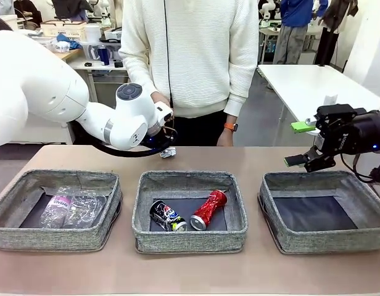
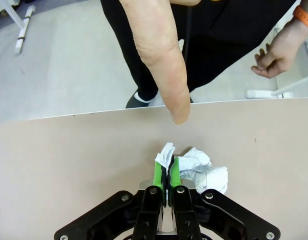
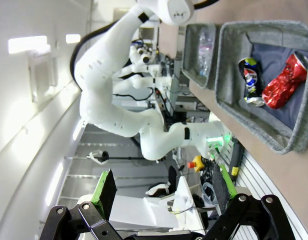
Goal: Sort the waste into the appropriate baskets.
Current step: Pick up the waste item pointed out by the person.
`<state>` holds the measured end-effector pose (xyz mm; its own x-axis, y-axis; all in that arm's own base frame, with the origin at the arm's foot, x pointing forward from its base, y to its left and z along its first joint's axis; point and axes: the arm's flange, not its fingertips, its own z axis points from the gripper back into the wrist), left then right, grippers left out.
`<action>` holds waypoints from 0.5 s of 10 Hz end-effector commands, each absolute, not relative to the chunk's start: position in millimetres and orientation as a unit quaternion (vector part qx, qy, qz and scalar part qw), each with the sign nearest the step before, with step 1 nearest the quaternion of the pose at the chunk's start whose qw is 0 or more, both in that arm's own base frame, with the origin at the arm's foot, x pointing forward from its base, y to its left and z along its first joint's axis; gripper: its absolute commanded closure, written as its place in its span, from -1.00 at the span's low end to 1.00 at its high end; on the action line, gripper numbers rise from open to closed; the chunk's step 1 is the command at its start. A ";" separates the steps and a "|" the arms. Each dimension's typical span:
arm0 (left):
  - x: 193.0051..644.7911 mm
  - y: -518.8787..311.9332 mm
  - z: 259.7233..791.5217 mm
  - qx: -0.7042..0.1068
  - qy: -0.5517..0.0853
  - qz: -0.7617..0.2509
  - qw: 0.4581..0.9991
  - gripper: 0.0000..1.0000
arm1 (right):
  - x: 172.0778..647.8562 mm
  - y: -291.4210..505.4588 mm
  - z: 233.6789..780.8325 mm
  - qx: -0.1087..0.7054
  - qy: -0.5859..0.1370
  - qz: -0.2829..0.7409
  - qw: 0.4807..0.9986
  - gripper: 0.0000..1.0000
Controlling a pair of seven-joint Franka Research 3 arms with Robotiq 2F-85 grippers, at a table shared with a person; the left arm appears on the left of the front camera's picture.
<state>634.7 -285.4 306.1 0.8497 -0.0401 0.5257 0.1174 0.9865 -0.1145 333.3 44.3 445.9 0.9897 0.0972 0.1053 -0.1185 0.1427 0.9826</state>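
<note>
Between the green pads of the left gripper (image 2: 167, 172), in the left wrist view, sits an edge of the crumpled white paper wad (image 2: 199, 169); the jaws are clenched on that edge, and the bulk of the wad lies on the table (image 2: 69, 165) toward 3 o'clock of the fingers. At 12 o'clock from the wad a person's finger (image 2: 161, 60) points down, its tip just above the table's far edge, and the person's other hand (image 2: 274, 55) hangs loose at 2 o'clock. From the front, the wad (image 1: 168, 152) lies near the far edge of the table, at 12 o'clock from the middle basket (image 1: 190, 211), with the left arm's wrist just above it.

The right gripper (image 1: 307, 143) hangs in the air at 11 o'clock of the right basket (image 1: 322, 211), its fingers spread wide and holding nothing; its own wrist view shows the two fingers well apart with nothing between them.

The middle basket holds the crushed dark can (image 1: 166, 215) and, just beside it toward 3 o'clock, the crushed red can (image 1: 208, 209). The left basket (image 1: 54, 209) holds the clear plastic bottle (image 1: 57, 211) and the clear plastic cup (image 1: 86, 204), lying together.
</note>
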 end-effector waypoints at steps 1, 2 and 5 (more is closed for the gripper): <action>632.9 -286.9 309.6 -0.062 -0.277 -0.042 0.958 1.00 | 332.8 43.9 448.6 0.655 -0.012 0.075 0.752 -1.00; 632.3 -286.6 310.1 -0.062 -0.277 -0.041 0.958 1.00 | 332.8 43.9 448.6 0.655 -0.012 0.075 0.752 -1.00; 606.7 -281.3 346.5 -0.085 -0.264 -0.039 0.960 1.00 | 332.8 43.9 448.6 0.655 -0.012 0.075 0.752 -1.00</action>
<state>627.8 -285.9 322.1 0.8465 -0.0336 0.5313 0.1166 0.9855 -0.1235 333.4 44.3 445.9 0.9897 0.0974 0.1052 -0.1185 0.1428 0.9826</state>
